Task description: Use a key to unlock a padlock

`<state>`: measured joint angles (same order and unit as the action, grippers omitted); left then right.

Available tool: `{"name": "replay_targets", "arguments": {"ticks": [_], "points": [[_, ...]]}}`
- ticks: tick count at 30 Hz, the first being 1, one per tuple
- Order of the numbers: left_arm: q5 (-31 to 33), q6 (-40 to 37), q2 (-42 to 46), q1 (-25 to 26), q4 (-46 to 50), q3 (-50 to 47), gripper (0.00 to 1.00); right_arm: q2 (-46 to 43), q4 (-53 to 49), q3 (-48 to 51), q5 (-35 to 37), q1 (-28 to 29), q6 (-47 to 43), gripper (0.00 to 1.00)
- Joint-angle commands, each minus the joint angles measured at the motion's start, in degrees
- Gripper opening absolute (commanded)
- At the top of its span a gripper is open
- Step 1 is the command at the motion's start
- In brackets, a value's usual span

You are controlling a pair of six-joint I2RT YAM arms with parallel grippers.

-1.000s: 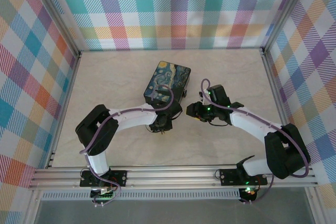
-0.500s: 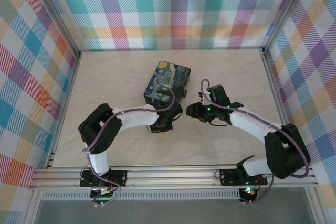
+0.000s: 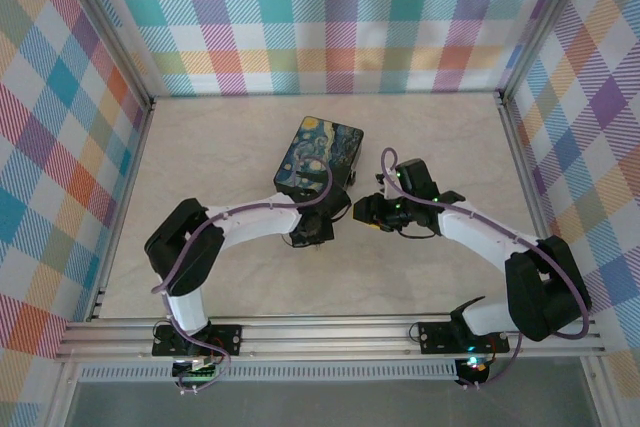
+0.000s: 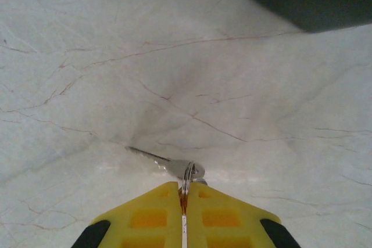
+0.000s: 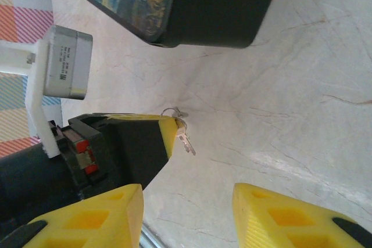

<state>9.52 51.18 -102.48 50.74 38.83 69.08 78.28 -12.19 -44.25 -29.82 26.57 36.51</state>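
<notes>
Two arms meet beside the printed box (image 3: 320, 152) on the pale bench (image 3: 200, 167), seen from above. From the left wrist, we see the left tool (image 4: 183, 191) clamped shut on the key (image 4: 187, 170), its blade close to the bench. From the right wrist, the right tool (image 5: 186, 207) gapes empty near that key.

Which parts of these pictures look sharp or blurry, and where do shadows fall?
Left wrist view: the small silvery metal key is sharp between the left gripper's yellow fingers, with a soft grey shadow on the pale marbled table beyond it. Right wrist view: the right gripper's yellow fingers near the lens look soft, the key farther off clearer. Top view: even light, no glare.
</notes>
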Motion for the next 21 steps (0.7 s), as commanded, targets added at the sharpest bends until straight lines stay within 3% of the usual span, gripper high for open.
{"name": "replay_targets", "arguments": {"ticks": [1, 21], "points": [[-0.99, -0.18, 4.4, -1.06, 3.43, 2.67, 0.0, -0.54, -1.79, -1.74, -3.15, -0.36, -2.62, 0.45], [-19.47, -3.48, 11.03, -8.0, -0.8, 10.95, 0.0, -2.0, 14.97, 1.17, -16.77, -2.8, 0.62, 0.36]]}}
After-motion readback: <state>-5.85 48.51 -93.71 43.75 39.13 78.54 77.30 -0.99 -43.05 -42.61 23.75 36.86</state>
